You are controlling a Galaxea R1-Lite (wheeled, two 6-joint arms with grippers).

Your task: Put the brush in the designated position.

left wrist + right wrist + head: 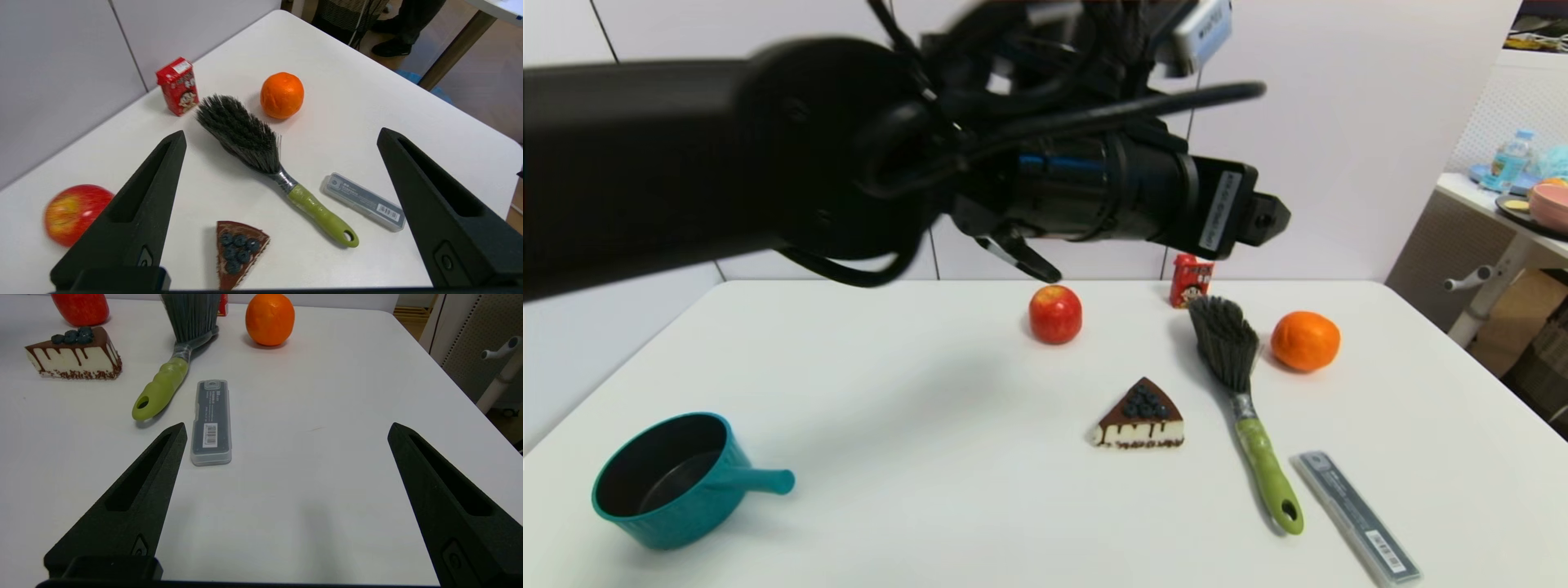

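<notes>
A: Near edge, left to right?
B: Teal saucepan (pixel 666 482) at near left, upright, handle pointing right. Grey flat case (pixel 1356 517) at near right, lying flat, just right of the brush handle, apart from it.

A: Right gripper?
B: Right gripper (pixel 286 433) low over bare table (pixel 327 477) at the near right, fingers (pixel 139 498) spread wide, holding nothing. Case just beyond its left fingertip.

A: Task item?
B: Brush (pixel 1243 392) flat on the table, right of centre. Lime-green handle end nearest, end hole visible; black bristles pointing far. Untouched by either gripper.

A: Mid-table?
B: Cake slice (pixel 1140 416) left of the brush neck, near but apart. Orange (pixel 1305 340) just right of the bristles, not touching as far as seen from the left wrist view.

A: Far row?
B: Red apple (pixel 1055 314) at about the centre, well apart from the brush. Small red carton (pixel 1191 280) upright at the far edge, just beyond the bristle tips.

A: Left gripper?
B: Left gripper (pixel 282 134) raised high above the table, pointing nearly level to the right, fingers (pixel 135 212) released and wide, empty. Arm crossing the upper head view.
</notes>
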